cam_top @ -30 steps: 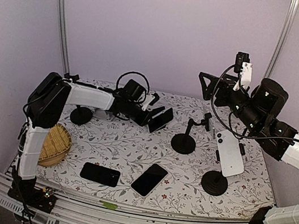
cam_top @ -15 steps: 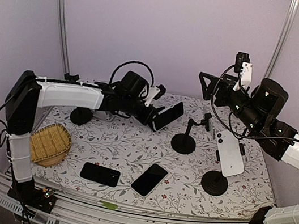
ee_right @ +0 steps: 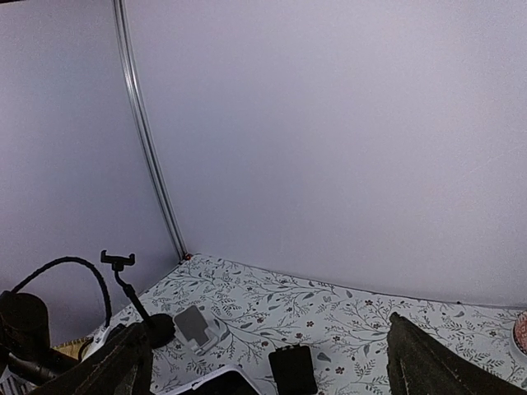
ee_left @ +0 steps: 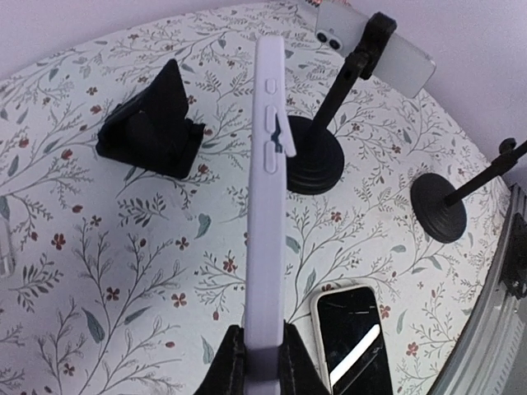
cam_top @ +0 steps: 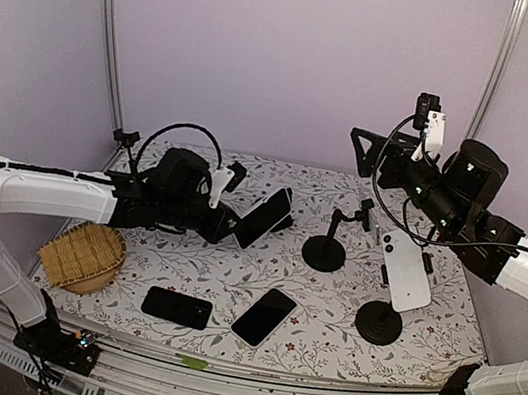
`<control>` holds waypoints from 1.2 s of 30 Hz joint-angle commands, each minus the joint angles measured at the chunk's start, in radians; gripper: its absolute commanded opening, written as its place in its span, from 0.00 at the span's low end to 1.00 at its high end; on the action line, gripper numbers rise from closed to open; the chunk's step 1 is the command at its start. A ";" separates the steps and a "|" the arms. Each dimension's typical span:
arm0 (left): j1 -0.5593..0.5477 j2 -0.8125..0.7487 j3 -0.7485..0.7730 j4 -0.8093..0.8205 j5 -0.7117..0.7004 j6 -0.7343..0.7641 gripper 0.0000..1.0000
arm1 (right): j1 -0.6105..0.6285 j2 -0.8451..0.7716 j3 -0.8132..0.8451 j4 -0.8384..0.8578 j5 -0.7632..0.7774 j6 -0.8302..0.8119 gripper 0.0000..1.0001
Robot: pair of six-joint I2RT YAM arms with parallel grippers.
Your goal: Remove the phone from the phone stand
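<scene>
Left wrist view gives you the phone (ee_left: pixel 268 206) edge-on in its pale lilac case, its lower end clamped between the narrow fingers (ee_left: pixel 229 370) of the left gripper (ee_left: pixel 262 366); it hangs in the air, clear of the black wedge stand (ee_left: pixel 152 123) on the surface (ee_left: pixel 99 280). I'd judge the lift done: next, lay it flat on a bare patch, away from the dark phone (ee_left: pixel 350 333) below. Your right gripper (ee_right: pixel 263 341) hovers high, fingers spread wide, empty. No brand or writing is legible.
</scene>
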 commanded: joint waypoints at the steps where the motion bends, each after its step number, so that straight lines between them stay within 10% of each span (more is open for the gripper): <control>1: -0.032 -0.110 -0.108 0.139 -0.046 -0.090 0.00 | -0.005 0.003 -0.008 0.038 -0.025 0.013 0.99; 20: -0.087 -0.252 -0.537 0.533 -0.148 -0.419 0.00 | -0.004 0.096 0.038 0.047 -0.049 0.021 0.99; 36: -0.100 -0.077 -0.549 0.727 -0.132 -0.516 0.00 | -0.005 0.117 0.045 0.047 -0.034 0.017 0.99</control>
